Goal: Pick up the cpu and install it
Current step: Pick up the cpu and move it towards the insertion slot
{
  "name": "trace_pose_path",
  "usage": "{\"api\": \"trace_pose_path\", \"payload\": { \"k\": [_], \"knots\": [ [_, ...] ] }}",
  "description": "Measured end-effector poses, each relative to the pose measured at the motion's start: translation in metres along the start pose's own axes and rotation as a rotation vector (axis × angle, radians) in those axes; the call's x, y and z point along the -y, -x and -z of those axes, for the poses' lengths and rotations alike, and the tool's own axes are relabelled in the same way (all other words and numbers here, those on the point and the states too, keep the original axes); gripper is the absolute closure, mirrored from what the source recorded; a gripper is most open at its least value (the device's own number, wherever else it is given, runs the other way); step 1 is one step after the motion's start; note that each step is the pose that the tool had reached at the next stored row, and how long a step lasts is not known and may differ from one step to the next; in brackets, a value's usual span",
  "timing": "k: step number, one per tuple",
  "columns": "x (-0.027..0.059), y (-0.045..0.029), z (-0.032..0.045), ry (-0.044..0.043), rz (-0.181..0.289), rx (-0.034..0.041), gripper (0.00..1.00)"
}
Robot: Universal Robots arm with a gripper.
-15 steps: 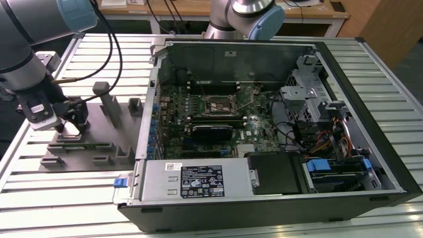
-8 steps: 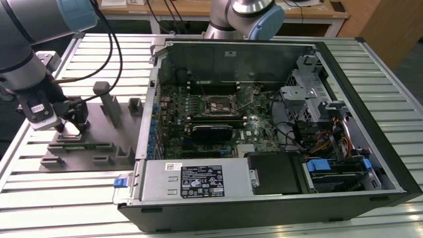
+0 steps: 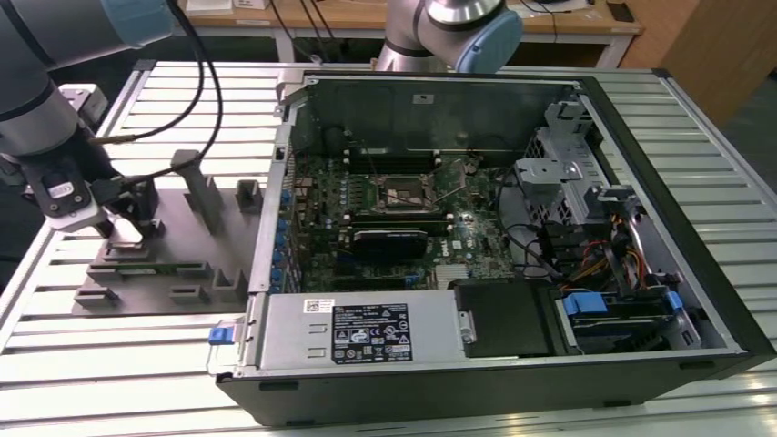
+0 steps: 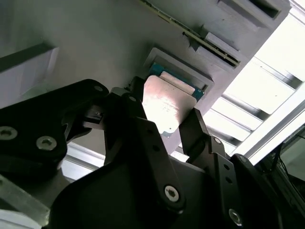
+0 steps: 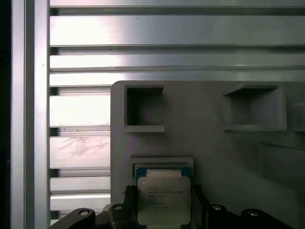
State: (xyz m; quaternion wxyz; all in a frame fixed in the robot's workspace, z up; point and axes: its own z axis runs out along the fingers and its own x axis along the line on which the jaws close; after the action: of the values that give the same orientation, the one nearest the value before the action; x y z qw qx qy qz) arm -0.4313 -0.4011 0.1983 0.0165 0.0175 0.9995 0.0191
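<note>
1. Exterior view: the arm (image 3: 49, 100) comes down from above the grey tray (image 3: 182, 273), with its wrist pointing almost straight down. The gripper (image 3: 122, 238) sits low over the side of the tray that is farthest from the open computer case (image 3: 680, 300).
2. In both wrist views the gripper (image 4: 164, 114) is drawn in narrow. Its black fingers (image 4: 131, 112) press on two opposite edges of the cpu (image 4: 167, 100), so the chip is clamped between them.
3. In the first wrist view the cpu (image 5: 163, 200) is at a shallow square recess (image 5: 162, 162) of the tray (image 5: 214, 143), close to the tray's edge, with a finger (image 5: 127, 202) on each side of it.
4. I cannot tell whether the cpu is seated in that recess or raised just above it. Its near edge is cut off by the frame in the first wrist view. In the exterior view the fingertips are hard to make out against the tray.
5. Counted:
   - two arms
   - one gripper with two fingers
   - one cpu
   - one tray
   - one case
   - two open square pockets (image 5: 144, 107) on the tray beyond the recess
</note>
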Motion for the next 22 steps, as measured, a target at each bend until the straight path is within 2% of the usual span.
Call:
{"api": "trace_pose_path", "payload": {
  "k": [12,22],
  "knots": [
    [-0.0015,0.0009,0.0275,0.0,0.0,0.0,0.46],
    [-0.0027,0.0016,0.0506,0.0001,0.0,0.0032,0.46]
  ]
}}
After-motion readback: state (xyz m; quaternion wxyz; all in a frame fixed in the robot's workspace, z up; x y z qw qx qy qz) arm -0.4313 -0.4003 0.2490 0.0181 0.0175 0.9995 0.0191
